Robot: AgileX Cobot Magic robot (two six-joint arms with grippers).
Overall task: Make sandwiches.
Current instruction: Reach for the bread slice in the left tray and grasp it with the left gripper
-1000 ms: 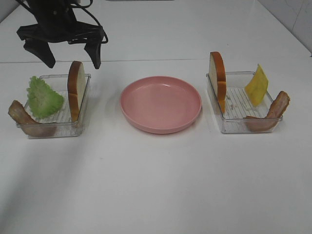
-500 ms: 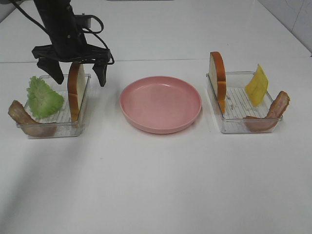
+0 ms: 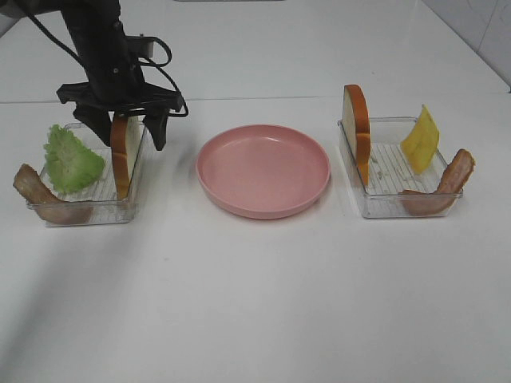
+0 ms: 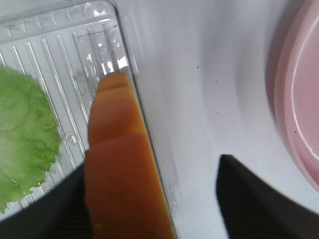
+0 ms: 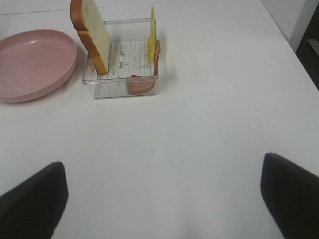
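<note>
My left gripper point(image 3: 128, 128) hangs over the left clear tray point(image 3: 88, 214), open, one finger on each side of the upright bread slice point(image 3: 121, 159). In the left wrist view the bread's brown crust point(image 4: 119, 169) lies against one finger point(image 4: 45, 209), while the other finger point(image 4: 264, 199) stands apart from it outside the tray wall. Green lettuce point(image 3: 72, 159) and a bacon strip point(image 3: 36, 195) share that tray. The right tray point(image 3: 399, 209) holds a second bread slice point(image 3: 357, 132), yellow cheese point(image 3: 421, 138) and bacon point(image 3: 447, 187). My right gripper point(image 5: 162, 162) is open over bare table, out of the exterior view.
A round pink plate point(image 3: 263, 170) sits between the two trays with nothing on it. The white table runs in front of the trays and the plate. The left arm's black cables hang above the back left corner.
My left gripper has come down from above the tray until its fingers straddle the bread slice, and the fingers have drawn closer together. The right gripper's state is unchanged.
</note>
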